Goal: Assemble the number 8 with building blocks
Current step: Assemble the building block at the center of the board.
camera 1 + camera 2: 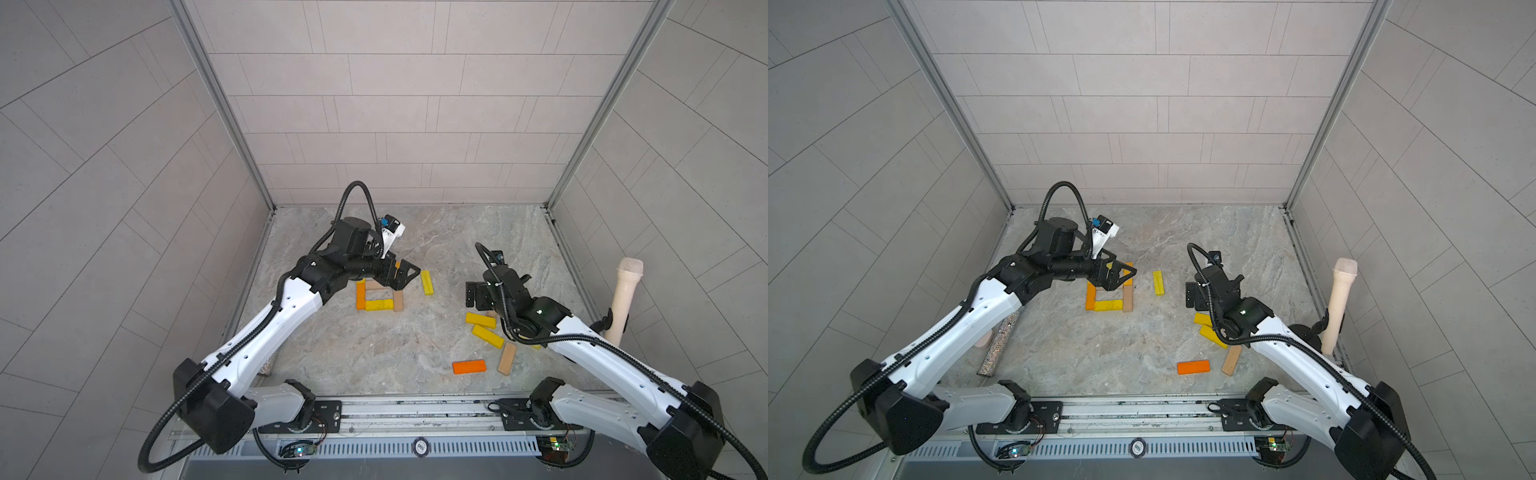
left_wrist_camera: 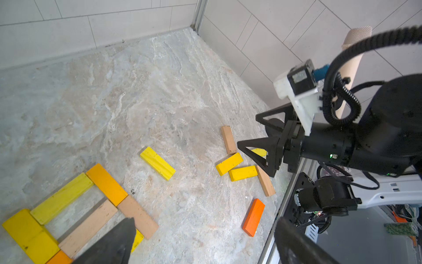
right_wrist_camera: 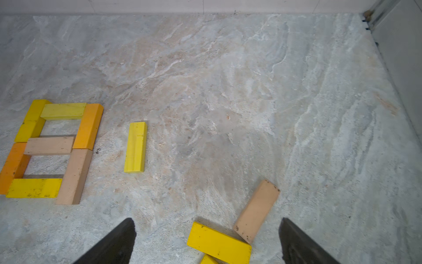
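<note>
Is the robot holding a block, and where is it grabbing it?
No, nothing is held. The left gripper is open above the number 8, and the right gripper is open above loose building blocks.

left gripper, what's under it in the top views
The upper half of the number 8 lies under the open left gripper, mostly hidden in both top views; only its lower square shows clearly there. The right wrist view shows the whole figure.
</note>
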You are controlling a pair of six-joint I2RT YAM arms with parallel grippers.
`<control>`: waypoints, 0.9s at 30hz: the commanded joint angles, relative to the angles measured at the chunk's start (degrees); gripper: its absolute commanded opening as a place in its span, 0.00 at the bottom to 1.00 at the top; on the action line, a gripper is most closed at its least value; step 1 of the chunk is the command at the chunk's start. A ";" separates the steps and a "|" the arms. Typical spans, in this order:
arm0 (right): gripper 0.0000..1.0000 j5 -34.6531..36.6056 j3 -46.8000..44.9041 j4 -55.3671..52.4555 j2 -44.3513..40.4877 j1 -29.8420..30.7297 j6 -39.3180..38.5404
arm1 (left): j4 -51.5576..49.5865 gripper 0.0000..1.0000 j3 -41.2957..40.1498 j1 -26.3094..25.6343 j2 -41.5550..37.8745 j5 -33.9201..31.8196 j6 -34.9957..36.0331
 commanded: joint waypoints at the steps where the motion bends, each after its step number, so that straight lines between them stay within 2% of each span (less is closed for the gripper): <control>1: 0.99 1.05 -1.96 -3.20 -2.41 -3.52 2.81 | 4.81 1.00 3.68 -0.25 1.92 -0.12 1.11; 5: 1.00 -1.18 -3.24 -4.95 -3.25 -8.27 3.09 | 8.44 1.00 6.40 -0.28 4.96 -0.88 -0.02; 11: 0.99 -1.83 -2.77 -5.71 -5.00 -10.23 2.05 | 9.55 1.00 8.90 -0.21 8.45 -0.29 -0.20; 18: 0.99 -3.35 1.21 -7.66 -2.81 -10.32 2.05 | 12.97 1.00 3.57 -0.20 7.96 -0.38 -1.08; 27: 1.00 -2.38 3.46 -8.01 -2.94 -10.32 1.25 | 12.94 1.00 1.79 -0.37 9.01 0.52 -1.72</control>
